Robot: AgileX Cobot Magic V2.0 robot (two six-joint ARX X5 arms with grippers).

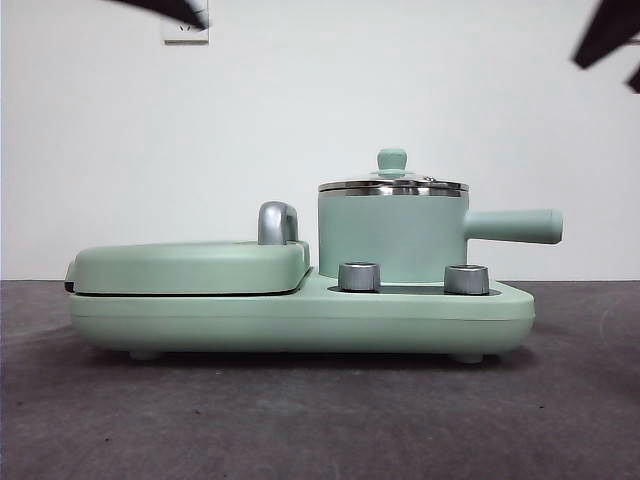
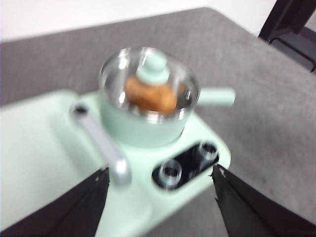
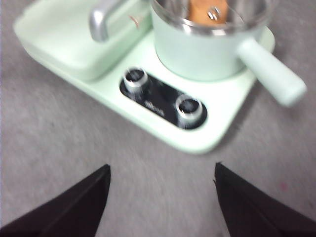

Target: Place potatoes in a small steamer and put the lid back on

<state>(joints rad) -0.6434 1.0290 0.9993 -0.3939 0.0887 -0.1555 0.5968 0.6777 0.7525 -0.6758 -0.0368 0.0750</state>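
Grey felt-like tabletop (image 1: 320, 420) and a plain white wall frame the front view, where a mint-green cooking base (image 1: 300, 315) carries the mint-green cylindrical steamer pot (image 1: 390, 235) with its straight side handle, seated behind two steel dials (image 1: 412, 278). On the pot rests the round glass lid (image 1: 392, 185) with a small green knob. Beside it lies the flat green hinged grill plate (image 1: 190, 266), closed, with a curved steel handle (image 1: 278, 222). Black arm tips show only at the top corners.

From the left wrist view, slightly blurred, the orange-brown lumpy potato (image 2: 150, 95) sits inside the pot, seen through the glass. The left gripper (image 2: 160, 177) hangs above the base with jaws spread wide, holding nothing.

From the right wrist view, the right gripper (image 3: 162, 173) hovers over bare tabletop in front of the dials, jaws likewise wide apart and empty.
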